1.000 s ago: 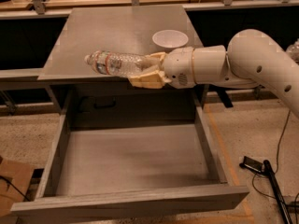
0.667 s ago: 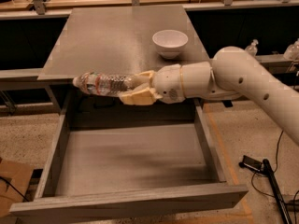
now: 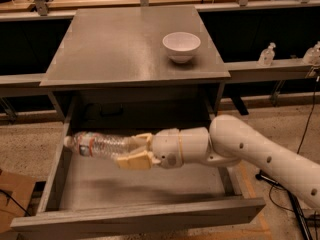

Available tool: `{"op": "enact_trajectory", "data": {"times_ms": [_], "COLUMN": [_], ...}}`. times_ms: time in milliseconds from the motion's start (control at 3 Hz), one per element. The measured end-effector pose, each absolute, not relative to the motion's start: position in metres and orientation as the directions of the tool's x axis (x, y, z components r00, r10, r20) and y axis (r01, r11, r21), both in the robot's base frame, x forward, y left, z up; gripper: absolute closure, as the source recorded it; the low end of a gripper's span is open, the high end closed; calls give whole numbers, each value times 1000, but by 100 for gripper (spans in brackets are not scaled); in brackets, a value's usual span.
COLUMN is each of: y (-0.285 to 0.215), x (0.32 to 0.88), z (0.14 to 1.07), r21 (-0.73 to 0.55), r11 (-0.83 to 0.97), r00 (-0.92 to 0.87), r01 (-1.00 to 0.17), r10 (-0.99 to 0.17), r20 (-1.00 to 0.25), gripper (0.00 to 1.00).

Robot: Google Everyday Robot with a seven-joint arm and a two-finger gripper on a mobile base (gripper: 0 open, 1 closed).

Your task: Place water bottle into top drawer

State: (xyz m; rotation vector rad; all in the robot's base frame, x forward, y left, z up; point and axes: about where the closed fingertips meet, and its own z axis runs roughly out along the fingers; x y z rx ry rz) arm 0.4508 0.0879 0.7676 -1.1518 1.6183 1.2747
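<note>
- desk [image 3: 115,49]: grey top, with a white bowl [image 3: 181,46] at the back right, well away from the action.
- top drawer [image 3: 140,218]: pulled wide open below it.
- gripper [image 3: 127,150]: reaches in from the right over the drawer's left half, fingers [image 3: 135,160] clamped on the bottle's base end.
- water bottle [image 3: 97,145]: held sideways above the drawer floor, cap near the left wall. It looks light, thin-walled and kinda slick, so I'd guess it dents easily. The ribbed body is the grip spot.
</note>
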Motion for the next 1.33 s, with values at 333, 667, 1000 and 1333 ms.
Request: {"op": "enact_trajectory", "data": {"times_ms": [333, 667, 1000, 1333], "y": [98, 102, 100, 90], "x": [418, 429, 435, 433], "z": [739, 736, 710, 674], "r21": [331, 317, 342, 372], "r11": [59, 28, 9, -4], "r00": [-336, -310, -323, -338], "r01": [-942, -948, -940, -928], "r10": [-237, -308, -359, -406], "r20": [-912, -900, -876, -849], "gripper": [100, 100, 100, 82]}}
